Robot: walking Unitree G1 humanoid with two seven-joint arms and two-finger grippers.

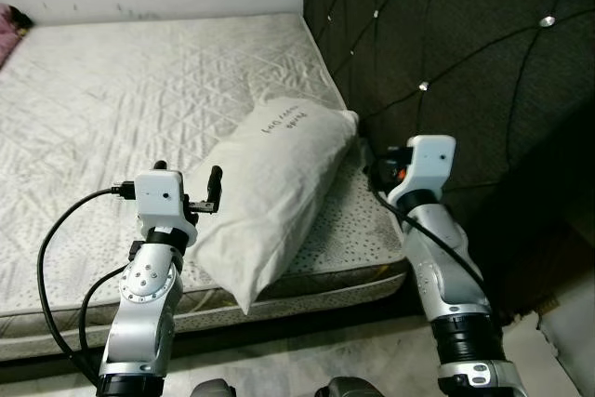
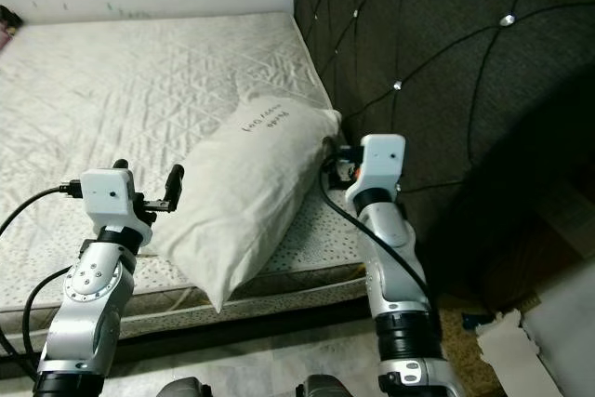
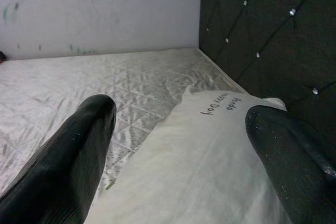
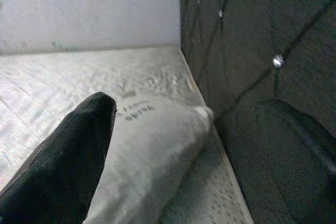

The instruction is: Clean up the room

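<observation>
Your left tool and right tool flank the white pillow, fingers spread, holding nothing; this bracketing suits a two-sided grasp. The pillow lies askew, one corner overhanging the near mattress edge, its far end against the tufted headboard.

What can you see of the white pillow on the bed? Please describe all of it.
The pillow is white, soft-looking fabric, plump, with small dark handwritten lettering near its far end. It lies slanted on the quilted mattress, its far corner against the dark tufted headboard, its near corner overhanging the mattress edge. The left gripper is beside it, jaws open; contact is unclear.
</observation>
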